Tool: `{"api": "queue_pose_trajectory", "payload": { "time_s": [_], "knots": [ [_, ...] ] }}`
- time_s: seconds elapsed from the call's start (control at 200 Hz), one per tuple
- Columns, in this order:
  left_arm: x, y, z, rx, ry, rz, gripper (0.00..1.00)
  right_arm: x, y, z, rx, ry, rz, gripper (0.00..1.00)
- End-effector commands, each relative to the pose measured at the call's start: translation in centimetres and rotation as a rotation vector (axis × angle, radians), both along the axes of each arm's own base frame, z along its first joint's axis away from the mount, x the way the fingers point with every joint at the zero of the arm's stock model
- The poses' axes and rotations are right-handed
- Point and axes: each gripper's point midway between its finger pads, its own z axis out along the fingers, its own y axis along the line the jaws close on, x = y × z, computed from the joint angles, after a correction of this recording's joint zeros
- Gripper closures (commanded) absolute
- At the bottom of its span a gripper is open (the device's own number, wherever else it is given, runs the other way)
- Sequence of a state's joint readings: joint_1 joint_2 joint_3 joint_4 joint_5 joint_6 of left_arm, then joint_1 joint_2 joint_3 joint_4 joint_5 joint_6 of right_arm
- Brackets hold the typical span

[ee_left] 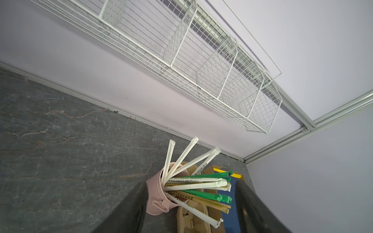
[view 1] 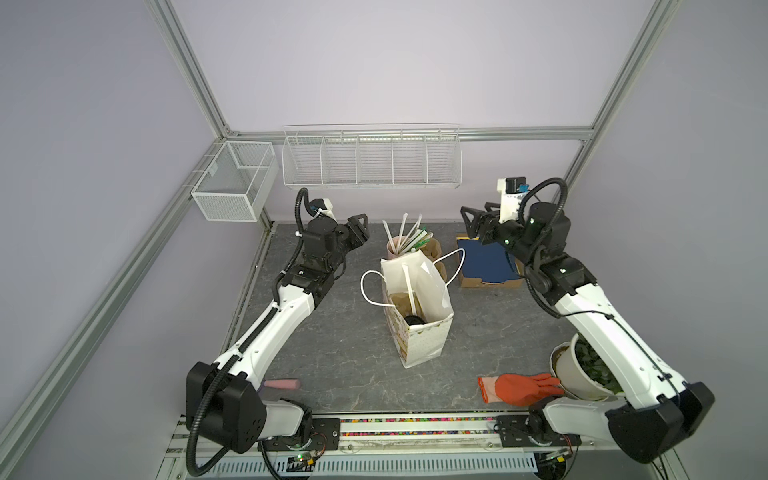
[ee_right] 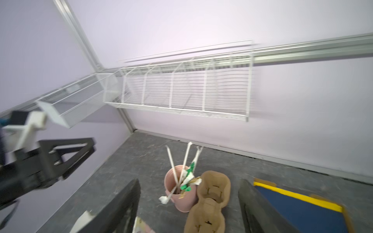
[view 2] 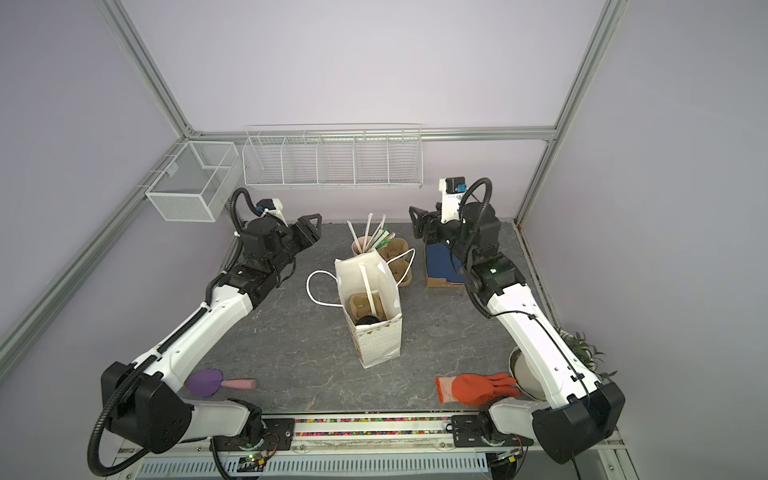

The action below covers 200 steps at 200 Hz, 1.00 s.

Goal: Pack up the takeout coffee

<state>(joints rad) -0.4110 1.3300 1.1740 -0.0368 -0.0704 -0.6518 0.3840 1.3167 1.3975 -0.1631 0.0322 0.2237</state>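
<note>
My left claw (view 1: 361, 229) and my right claw (view 1: 477, 217) are hanging raised above the table, each with its jaws standing wide apart and nothing between them, as both wrist views are showing. The takeout coffee (view 1: 413, 320) is sitting well below and between the two claws, down inside the white paper bag (view 1: 420, 347). Only its round black lid is showing, in both top views. The cup appears to be resting in a brown pulp carrier (view 1: 400, 300) that is lying in the bag, and a wrapped straw (view 1: 409, 286) is leaning out of the bag beside it. Just ahead of my left claw's tips, the pink cup of straws (ee_left: 159, 199) is standing with the spare carriers (ee_right: 210, 198) beside it. A blue box (view 1: 487, 262) is lying under my right claw.

By my reading the packing is looking all but finished: the coffee is lidded, bagged and supplied with a straw. Both claws are already clear of the bag, whose handles are lying loose to either side
</note>
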Motion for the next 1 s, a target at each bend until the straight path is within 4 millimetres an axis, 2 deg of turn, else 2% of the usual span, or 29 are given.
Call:
{"api": "queue_pose_trajectory", "payload": {
  "time_s": [0.0, 0.18, 0.275, 0.41, 0.495, 0.515, 0.645, 0.815, 0.995],
  "knots": [
    [-1.2, 1.9, 0.7, -0.013, 0.025, 0.090, 0.29, 2.7, -4.1, -8.5, -0.161, 0.262, -0.267, 0.16],
    [-3.0, 2.4, -0.5, 0.006, 0.119, 0.097, 0.28, 7.5, -7.8, -15.5, -0.314, 0.447, -0.455, 0.11],
    [-4.2, 2.8, -1.6, 0.035, 0.159, 0.087, 0.28, 9.5, -9.0, -19.7, -0.299, 0.565, -0.485, 0.11],
    [-6.0, 3.6, -2.9, 0.080, 0.215, 0.085, 0.27, 11.1, -10.6, -23.9, -0.271, 0.650, -0.507, 0.11],
    [-7.2, 4.4, -3.3, 0.115, 0.239, 0.091, 0.27, 11.8, -10.3, -26.6, -0.282, 0.718, -0.481, 0.11],
    [-7.5, 4.5, -3.4, 0.121, 0.242, 0.089, 0.27, 12.0, -11.7, -27.2, -0.280, 0.740, -0.509, 0.11],
    [-9.3, 5.5, -3.0, 0.192, 0.244, 0.077, 0.25, 12.8, -12.9, -29.3, -0.327, 0.785, -0.535, 0.11],
    [-11.4, 6.9, -2.2, 0.323, 0.255, 0.056, 0.20, 13.9, -13.1, -31.5, -0.342, 0.854, -0.507, 0.12],
    [-12.3, 8.2, -2.2, 0.391, 0.226, 0.085, 0.16, 14.5, -13.2, -33.4, -0.386, 0.905, -0.497, 0.15]
  ]
}}
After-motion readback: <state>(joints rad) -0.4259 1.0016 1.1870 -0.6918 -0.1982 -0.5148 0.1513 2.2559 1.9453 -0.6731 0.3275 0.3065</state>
